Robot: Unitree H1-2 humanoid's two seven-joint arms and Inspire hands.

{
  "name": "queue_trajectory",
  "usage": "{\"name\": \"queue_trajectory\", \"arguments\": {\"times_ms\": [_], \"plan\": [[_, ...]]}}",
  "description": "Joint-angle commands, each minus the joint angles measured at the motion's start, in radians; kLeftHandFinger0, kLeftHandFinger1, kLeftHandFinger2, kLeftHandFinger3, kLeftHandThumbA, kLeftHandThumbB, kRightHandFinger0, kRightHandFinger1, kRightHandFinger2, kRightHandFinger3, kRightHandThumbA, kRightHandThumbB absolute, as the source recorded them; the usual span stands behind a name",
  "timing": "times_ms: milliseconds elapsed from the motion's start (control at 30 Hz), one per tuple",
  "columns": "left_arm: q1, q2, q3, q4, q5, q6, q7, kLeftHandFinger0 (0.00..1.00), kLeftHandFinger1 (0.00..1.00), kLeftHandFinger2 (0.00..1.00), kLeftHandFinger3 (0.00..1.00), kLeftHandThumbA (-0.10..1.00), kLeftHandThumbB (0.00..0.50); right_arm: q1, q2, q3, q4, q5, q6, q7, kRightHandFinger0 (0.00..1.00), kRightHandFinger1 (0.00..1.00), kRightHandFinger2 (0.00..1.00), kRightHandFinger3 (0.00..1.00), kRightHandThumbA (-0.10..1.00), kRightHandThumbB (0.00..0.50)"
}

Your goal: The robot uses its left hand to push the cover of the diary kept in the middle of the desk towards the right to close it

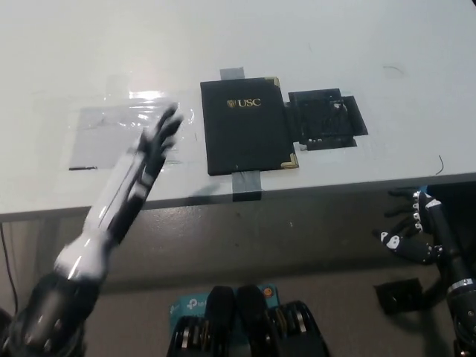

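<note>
I'm seeing the diary [246,125] lying closed near the bench's [372,44] front edge, cover up. My left hand [141,172] is hovering left of it, fingers released and spread. My right hand [411,234] is hanging below the bench's front-right edge, fingers loosely apart, holding nothing.

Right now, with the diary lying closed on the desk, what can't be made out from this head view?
- Left hand: motion-blurred above the clear plastic sheet; its fingers cannot be read as open or shut.
- Right hand: rests below the desk edge at the right; small and dark, its arm cut by the frame edge.
- Diary: only "USC" is legible; the crest beside it is too small.
- Black flat piece right of the diary: too dark to identify.
</note>
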Motion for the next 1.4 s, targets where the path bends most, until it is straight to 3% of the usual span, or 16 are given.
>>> {"name": "queue_trajectory", "arguments": {"times_ms": [0, 133, 300, 433, 533, 567, 733, 900, 967, 1000, 1033, 1133, 1233, 1300, 1367], "plan": [[0.188, 0.201, -0.039, 0.02, 0.467, -0.199, 0.067, 1.0, 1.0, 1.0, 1.0, 1.0, 0.141, -0.039, -0.029, -0.021, -0.027, -0.004, 0.006, 0.001, 0.32, 0.39, 0.52, 0.76, 0.85, 0.03], [0.252, 0.281, -0.089, 0.15, 0.609, -0.259, 0.165, 1.0, 1.0, 1.0, 1.0, 1.0, 0.094, -0.043, -0.03, -0.021, -0.017, -0.015, -0.014, -0.013, 0.3, 0.36, 0.5, 0.73, 0.87, 0.054], [0.278, 0.317, -0.177, 0.318, 0.73, -0.236, 0.281, 1.0, 1.0, 1.0, 1.0, 0.99, 0.053, -0.044, -0.03, -0.023, -0.009, -0.012, -0.021, -0.015, 0.3, 0.36, 0.47, 0.7, 0.89, 0.08], [0.288, 0.302, -0.216, 0.35, 0.757, -0.162, 0.275, 1.0, 1.0, 1.0, 1.0, 1.0, 0.027, -0.046, -0.035, -0.022, -0.011, -0.013, -0.015, -0.009, 0.3, 0.36, 0.47, 0.7, 0.9, 0.085], [0.283, 0.297, -0.211, 0.373, 0.752, -0.156, 0.292, 1.0, 1.0, 1.0, 1.0, 1.0, 0.013, -0.051, -0.031, -0.024, -0.01, -0.006, -0.01, -0.007, 0.31, 0.37, 0.49, 0.71, 0.89, 0.071], [0.28, 0.285, -0.199, 0.39, 0.737, -0.123, 0.294, 1.0, 1.0, 1.0, 1.0, 0.89, 0.0, -0.05, -0.03, -0.023, -0.006, -0.008, -0.017, -0.01, 0.31, 0.37, 0.49, 0.71, 0.89, 0.071], [0.282, 0.264, -0.174, 0.374, 0.706, -0.049, 0.235, 1.0, 1.0, 1.0, 1.0, 0.85, 0.0, -0.049, -0.022, -0.026, 0.0, -0.001, -0.023, -0.015, 0.27, 0.34, 0.47, 0.68, 0.89, 0.085], [0.271, 0.249, -0.154, 0.383, 0.695, -0.056, 0.207, 1.0, 1.0, 1.0, 1.0, 0.83, 0.0, -0.056, -0.023, -0.026, 0.0, -0.001, -0.021, -0.011, 0.29, 0.35, 0.46, 0.68, 0.91, 0.096], [0.274, 0.243, -0.145, 0.38, 0.693, -0.058, 0.202, 1.0, 1.0, 1.0, 1.0, 0.79, 0.0, -0.055, -0.021, -0.028, 0.001, 0.002, -0.028, -0.011, 0.28, 0.35, 0.45, 0.67, 0.89, 0.076], [0.276, 0.239, -0.139, 0.379, 0.695, -0.06, 0.198, 1.0, 1.0, 1.0, 1.0, 0.78, 0.0, -0.055, -0.021, -0.029, 0.002, 0.002, -0.032, -0.012, 0.28, 0.35, 0.45, 0.67, 0.88, 0.076], [0.281, 0.235, -0.125, 0.374, 0.686, -0.066, 0.203, 1.0, 1.0, 1.0, 1.0, 0.7, 0.0, -0.054, -0.016, -0.029, 0.008, 0.002, -0.044, -0.016, 0.27, 0.34, 0.44, 0.66, 0.88, 0.075], [0.287, 0.215, -0.093, 0.367, 0.644, -0.06, 0.174, 1.0, 1.0, 1.0, 1.0, 0.67, 0.0, -0.05, -0.016, -0.031, 0.008, 0.001, -0.042, -0.016, 0.27, 0.35, 0.45, 0.65, 0.89, 0.086], [0.288, 0.202, -0.066, 0.371, 0.611, -0.072, 0.161, 0.94, 1.0, 1.0, 1.0, 0.65, 0.0, -0.052, -0.015, -0.032, 0.005, 0.003, -0.028, -0.012, 0.3, 0.37, 0.46, 0.66, 0.91, 0.099], [0.288, 0.191, -0.045, 0.379, 0.59, -0.085, 0.158, 0.84, 0.94, 1.0, 1.0, 0.61, 0.0, -0.054, -0.013, -0.034, 0.009, 0.008, -0.028, -0.01, 0.29, 0.37, 0.47, 0.67, 0.91, 0.106], [0.29, 0.186, -0.032, 0.382, 0.578, -0.092, 0.151, 0.83, 0.92, 1.0, 1.0, 0.61, 0.0, -0.053, -0.011, -0.035, 0.007, 0.008, -0.026, -0.01, 0.29, 0.37, 0.47, 0.67, 0.91, 0.106]]}}
